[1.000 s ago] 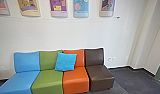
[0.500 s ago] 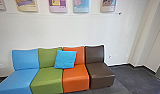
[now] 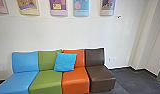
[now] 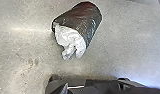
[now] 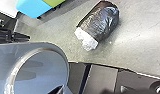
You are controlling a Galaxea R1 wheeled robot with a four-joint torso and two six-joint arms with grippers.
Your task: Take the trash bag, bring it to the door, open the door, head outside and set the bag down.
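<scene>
A trash bag lies on its side on the grey floor, dark and shiny with a white bunched end; it shows in the left wrist view as the bag [image 4: 82, 22] and in the right wrist view as the bag [image 5: 102, 22]. Bare floor surrounds it, and nothing is seen touching it. I cannot make out how the fingers of either gripper stand.
A row of blue [image 3: 23, 62], green, orange [image 3: 74, 77] and brown [image 3: 98, 75] seats stands against a white wall [image 3: 71, 32], with a blue cushion [image 3: 65, 61] on it. Posters [image 3: 81, 7] hang above. Seat corners [image 5: 33, 7] show in the right wrist view.
The head camera has bobbed: its view tipped downward half a second ago and has come back up. The seats and cushion have stayed in place.
</scene>
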